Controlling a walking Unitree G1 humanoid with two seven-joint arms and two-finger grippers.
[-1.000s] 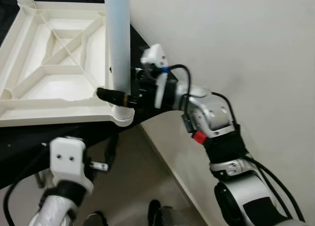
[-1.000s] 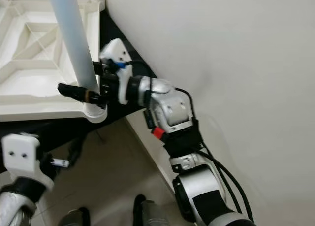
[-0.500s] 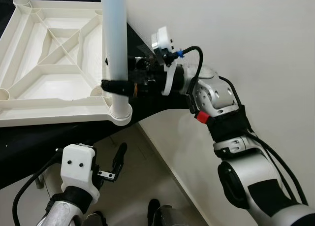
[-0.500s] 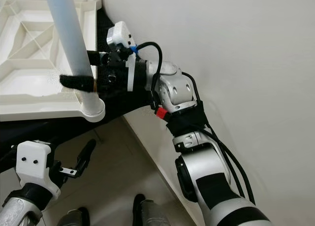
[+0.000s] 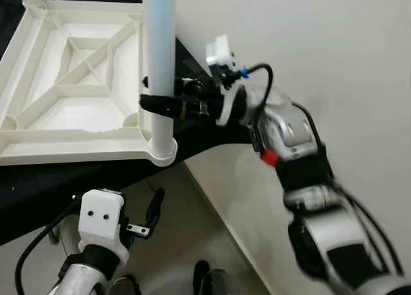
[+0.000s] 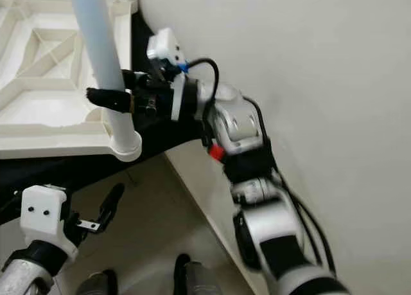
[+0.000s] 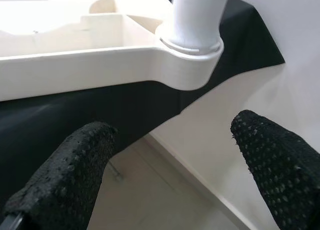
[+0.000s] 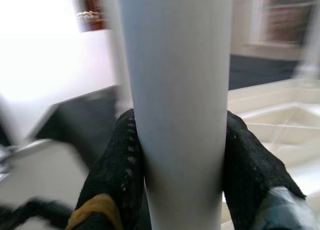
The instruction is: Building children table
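Table leg top cropped, right end effector clamping

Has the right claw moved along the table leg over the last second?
Yes. The right claw grips the table leg higher above the corner socket than a second ago.

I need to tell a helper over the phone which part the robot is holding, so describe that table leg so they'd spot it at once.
Find the cream ribbed tabletop lying upside down on black cloth. At its corner nearest the white wall, the table leg stands upright in a round socket, clamped by the right gripper. It is a smooth pale blue tube.
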